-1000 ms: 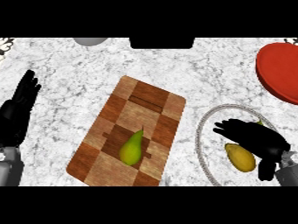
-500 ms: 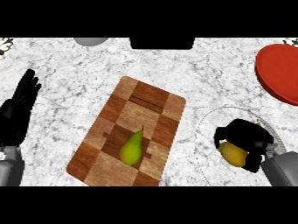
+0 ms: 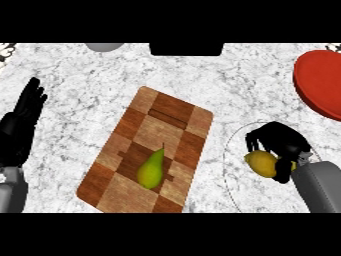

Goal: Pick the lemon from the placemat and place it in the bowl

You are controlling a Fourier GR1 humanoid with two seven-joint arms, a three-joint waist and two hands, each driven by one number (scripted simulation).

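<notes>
i see the right black hand (image 3: 280,146) curled around the yellow oval lemon (image 3: 261,163) at 4 o'clock; left black hand (image 3: 19,127) resting open at 9 o'clock.

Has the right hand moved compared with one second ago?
Yes. The right hand now curls round the lemon; its fingers have drawn in from their earlier spread. It stays beside the wooden board, over the placemat.

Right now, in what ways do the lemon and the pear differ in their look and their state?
The lemon is yellow and rounded; the pear is green and tapers to a thin stem. The lemon is held, with the right hand curled round it, while the pear lies free and untouched. The lemon is over the pale placemat; the pear rests on the wooden cutting board. Both are fruits of similar size.
</notes>
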